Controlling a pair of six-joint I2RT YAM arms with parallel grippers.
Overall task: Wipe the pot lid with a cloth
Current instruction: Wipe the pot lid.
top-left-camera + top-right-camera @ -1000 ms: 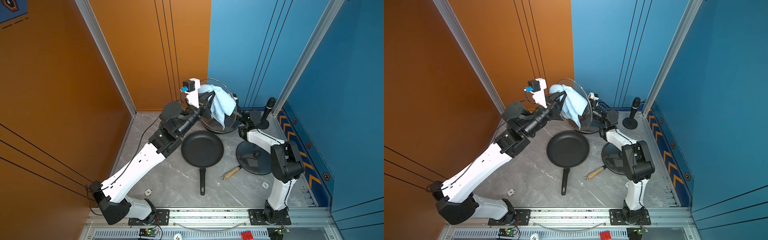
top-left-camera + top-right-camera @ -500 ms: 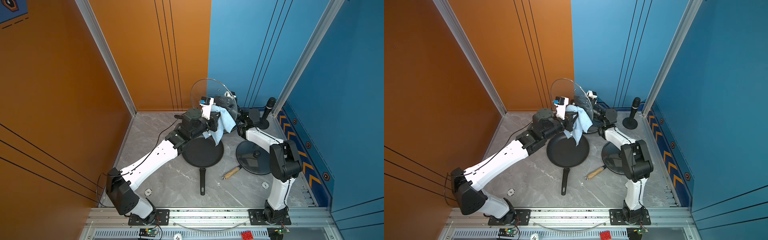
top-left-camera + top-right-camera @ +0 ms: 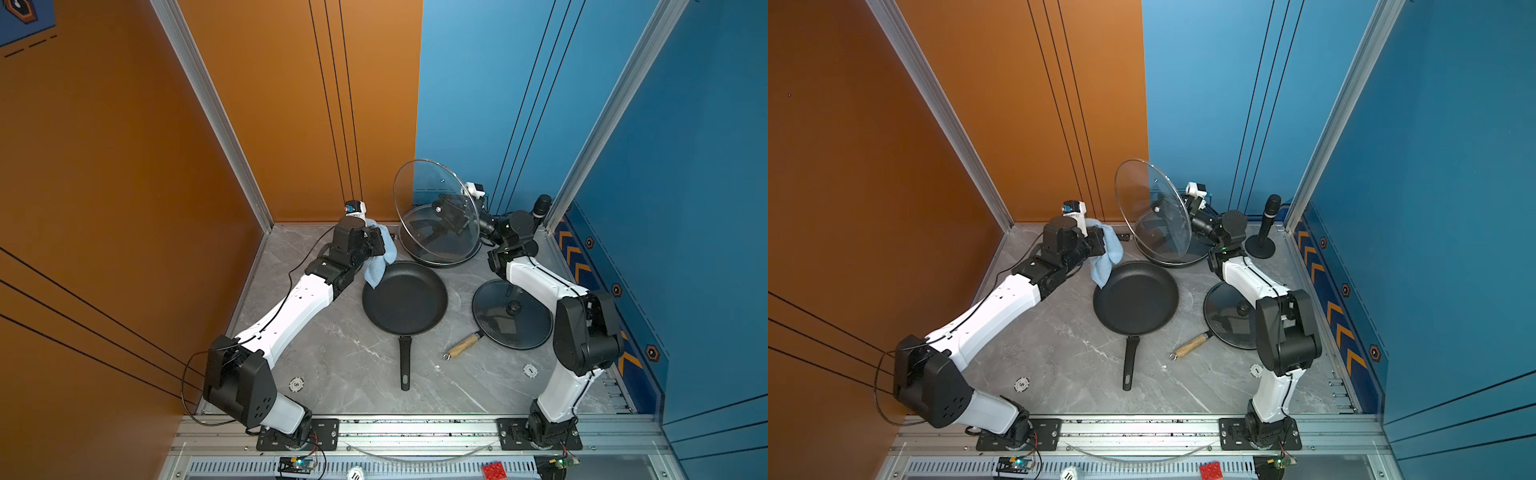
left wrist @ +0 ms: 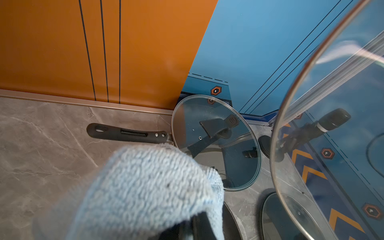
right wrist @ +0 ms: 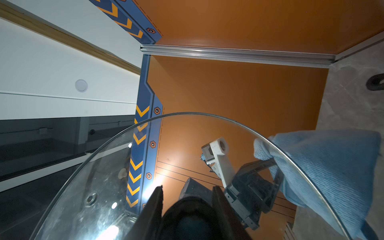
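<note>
Presently the cloth [image 3: 384,254] is held by the left pincer [image 3: 376,244], whose jaws are pressed together on a fold of it. The light-blue towel is draped over the pincer's tip and hangs down, with its lower corner reaching the rim of the black frying pan [image 3: 405,299] on the table [image 3: 332,345]. In the left wrist view the cloth [image 4: 145,187] is bunched over the tip, so the jaws themselves are mostly hidden.

The glass pot lid [image 3: 424,195] is held clear of the table by the right pincer [image 5: 188,207]. That pincer is clamped on the lid's black knob [image 5: 187,218], with one finger [image 5: 158,205] at either side. The lid is tilted up on edge, its inner face turned toward the left arm, above a second pan [image 3: 436,249] that is covered by its own glass lid.

The cloth is to the left of the raised lid, with a gap between them; the two do not touch. A dark lid [image 3: 513,313] lies flat on the table near the right arm.
</note>
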